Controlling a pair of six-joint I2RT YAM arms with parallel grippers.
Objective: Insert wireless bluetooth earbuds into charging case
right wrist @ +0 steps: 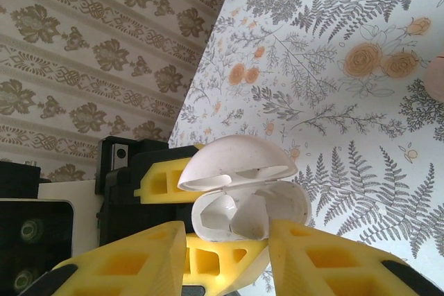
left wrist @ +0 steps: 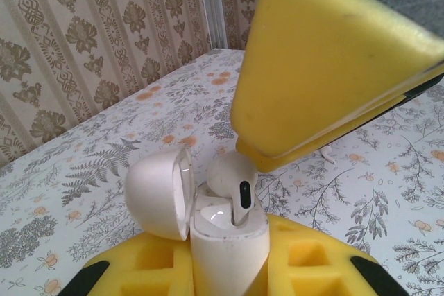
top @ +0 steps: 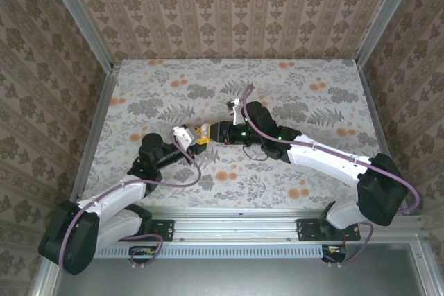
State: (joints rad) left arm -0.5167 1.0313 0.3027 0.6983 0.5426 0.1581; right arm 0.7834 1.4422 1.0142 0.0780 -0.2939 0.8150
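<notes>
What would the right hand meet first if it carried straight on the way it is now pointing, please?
The right hand would most likely meet the earbud first, standing half in the open case held by the left hand; depth is hard to judge.

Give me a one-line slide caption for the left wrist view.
Left gripper holds the open charging case; one earbud sits stem-down in it, under the right gripper's yellow finger.
</notes>
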